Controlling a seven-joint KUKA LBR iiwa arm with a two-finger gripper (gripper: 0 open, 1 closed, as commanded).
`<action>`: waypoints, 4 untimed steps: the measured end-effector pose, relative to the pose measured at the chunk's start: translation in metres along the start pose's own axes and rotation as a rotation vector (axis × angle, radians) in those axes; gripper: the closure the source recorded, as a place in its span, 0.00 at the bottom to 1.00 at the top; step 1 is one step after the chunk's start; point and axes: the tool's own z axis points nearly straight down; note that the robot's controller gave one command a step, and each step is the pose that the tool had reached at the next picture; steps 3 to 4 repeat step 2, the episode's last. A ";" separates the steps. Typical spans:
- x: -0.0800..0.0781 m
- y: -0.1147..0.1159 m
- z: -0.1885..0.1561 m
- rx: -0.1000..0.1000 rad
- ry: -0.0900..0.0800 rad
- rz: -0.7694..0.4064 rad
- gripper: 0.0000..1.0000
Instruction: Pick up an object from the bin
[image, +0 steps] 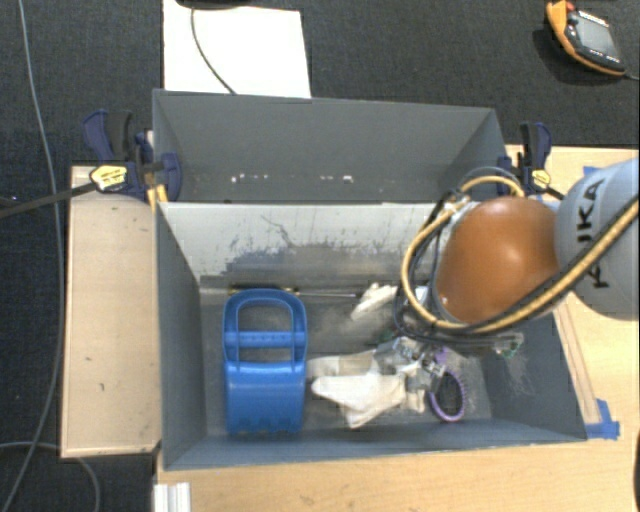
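Down near the floor of the grey metal bin, the pincer shows as a small cluster of dark metal parts and thin wires, to the right of the blue plastic carrier with the arched handle. Whether it is spread or pressed together cannot be told, as the smooth, glossy orange-brown dome cover on the wrist overhangs it. Yellow-and-black cables loop around that dome.

Closest to the pincer is a white, crumpled, soft cloth-like piece, which lies on the floor between the blue carrier and the pincer, its right end reaching up to the metal parts. A thin purple oval ring lies just beyond the pincer, farther right of the carrier. A second small whitish crumpled scrap sits up and to the right of the carrier's handle, by the back wall. The carrier itself lies flat, its ribbed body toward the near wall.
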 end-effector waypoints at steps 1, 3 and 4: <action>-0.001 0.000 -0.014 0.001 -0.003 0.004 1.00; -0.001 0.000 -0.018 0.002 -0.004 0.006 1.00; -0.001 0.000 -0.018 0.002 -0.004 0.006 1.00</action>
